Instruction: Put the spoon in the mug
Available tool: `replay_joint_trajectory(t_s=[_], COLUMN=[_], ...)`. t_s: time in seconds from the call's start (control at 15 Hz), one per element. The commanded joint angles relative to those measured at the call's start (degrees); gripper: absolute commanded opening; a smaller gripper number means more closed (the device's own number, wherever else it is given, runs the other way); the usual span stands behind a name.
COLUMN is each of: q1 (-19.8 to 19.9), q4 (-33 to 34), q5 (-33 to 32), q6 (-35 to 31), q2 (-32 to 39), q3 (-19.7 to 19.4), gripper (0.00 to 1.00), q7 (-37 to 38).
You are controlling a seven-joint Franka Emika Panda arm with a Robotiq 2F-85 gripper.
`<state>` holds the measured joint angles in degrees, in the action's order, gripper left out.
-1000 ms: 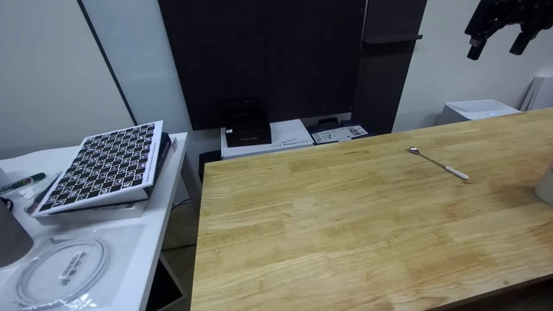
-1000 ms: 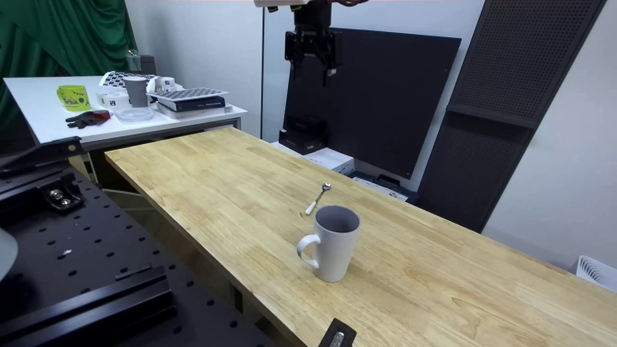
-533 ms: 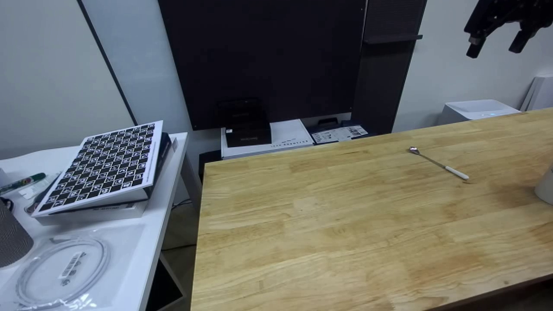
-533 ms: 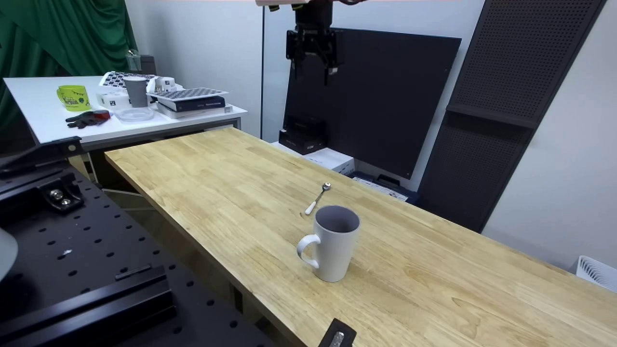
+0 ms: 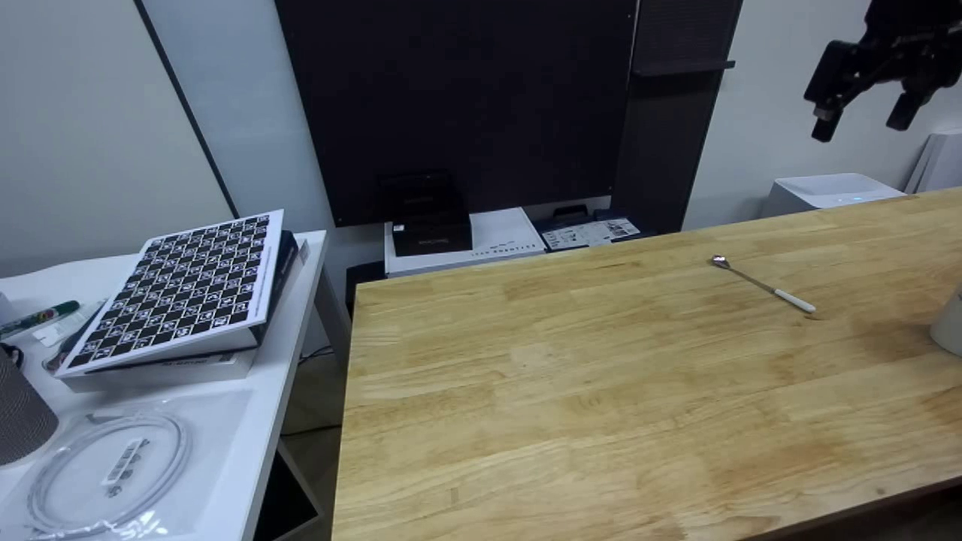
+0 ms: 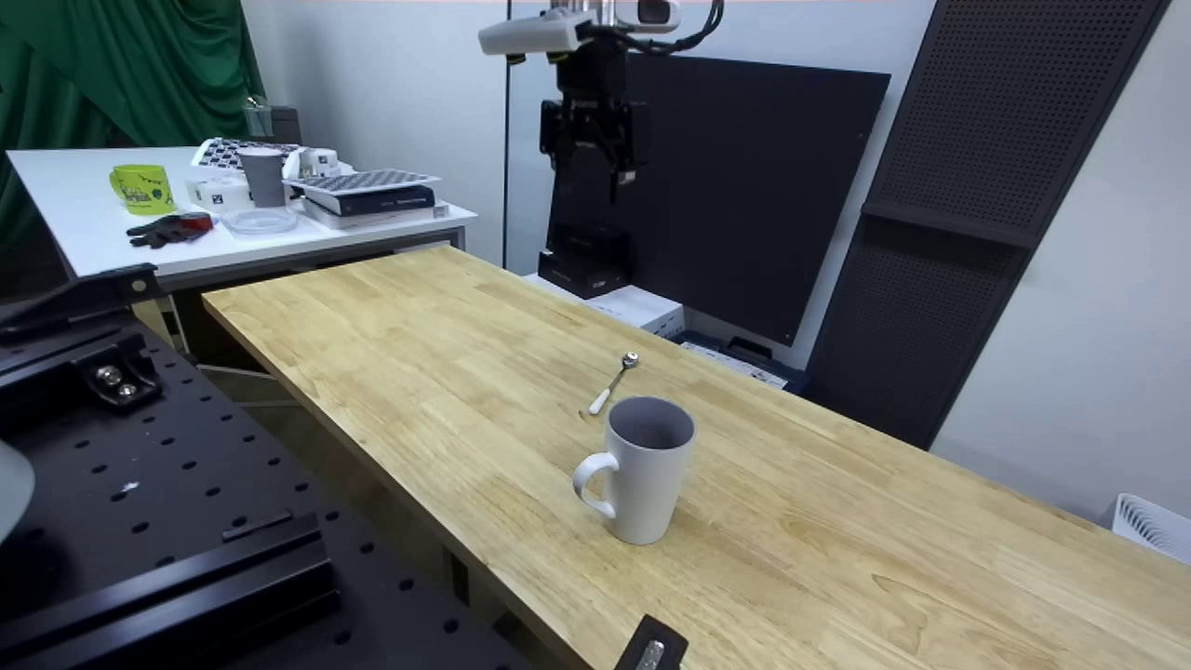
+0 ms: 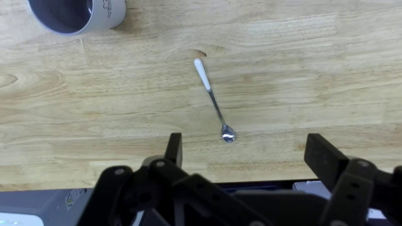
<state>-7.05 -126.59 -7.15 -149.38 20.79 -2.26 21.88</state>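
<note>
The spoon lies flat on the wooden table; its white handle shows in both exterior views [image 5: 794, 301] [image 6: 599, 403] and the wrist view [image 7: 202, 74]. Its thin metal stem ends in a small shiny bowl near the table's back edge. The pale grey mug [image 6: 644, 489] stands upright with its handle to the side, close to the spoon's white end. Only part of the mug shows at the edge of the wrist view [image 7: 110, 15] and at the right edge of an exterior view [image 5: 953, 327]. My gripper [image 7: 245, 138] is wide open and empty, high above the table [image 5: 861, 126] [image 6: 584, 179].
The wooden table [image 5: 526, 391] ends at a back edge, with boxes [image 5: 496, 240] and a dark panel [image 5: 481, 98] beyond it. A white side table [image 6: 74, 186] holds a green mug [image 6: 142, 189], books and a grey cup. A black perforated plate [image 6: 279, 447] lies along the front.
My gripper has come down in the last half second, after barely moving before that, and stays open. The spoon and the mug have not moved.
</note>
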Motion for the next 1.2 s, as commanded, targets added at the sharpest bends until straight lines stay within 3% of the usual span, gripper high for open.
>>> replay_joint_trajectory(t_s=[0.0,0.2,0.53,0.67,1.13], q1=[-2.4,-3.1,-1.8,-2.9,-2.3], q4=[0.8,0.8,2.3,-0.1,0.6], q5=[0.0,1.5,4.6,5.0,5.2], q6=[-3.7,-9.8,-13.4,-12.4,-12.3], q2=[6.2,11.4,18.1,15.7,16.7], q3=[-1.6,-3.1,-6.2,-6.7,-7.3], gripper=[1.00,1.00,1.00,1.00,1.00], q7=[4.0,4.1,0.9,0.2,-0.5])
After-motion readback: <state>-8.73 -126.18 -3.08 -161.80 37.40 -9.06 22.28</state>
